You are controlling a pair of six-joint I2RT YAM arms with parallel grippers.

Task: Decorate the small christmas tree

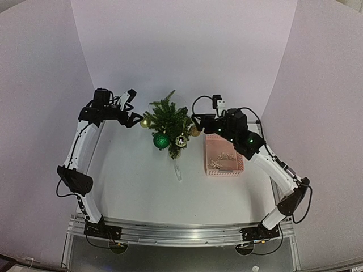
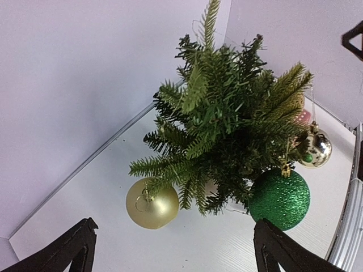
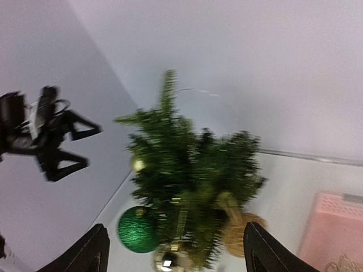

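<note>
small christmas tree (image 1: 168,118) stands on the white table (image 1: 130,181), centre-far, close to the back wall and between the two grippers. four baubles hang on it. matte gold ball (image 2: 152,204) sits low on the left side, green glitter ball (image 2: 279,199) low on the near side, shiny gold ball (image 2: 316,148) just right of the green one, and a glittery gold ball (image 1: 194,131) on the right side. left wrist view also shows something pinkish behind the right branches, too hidden to identify. left gripper (image 1: 136,106) is just left of the tree, level with the matte gold ball. its jaws are spread wide with nothing between them, so it's open, and its wrist view shows both fingers (image 2: 74,249) apart from the ball and the needles. right gripper (image 3: 174,226) is at the tree's right side, near the glittery gold ball. its wrist view is motion-blurred, but the fingers sit wide apart with nothing in them, so open too. can't tell whether it touches the foliage. pink basket (image 1: 224,156) is on the table right of the tree, partly under the right arm, with pale gold star-shaped ornaments (image 1: 214,164) inside. plain white walls (image 1: 187,45) close off the far side and both flanks.
</note>
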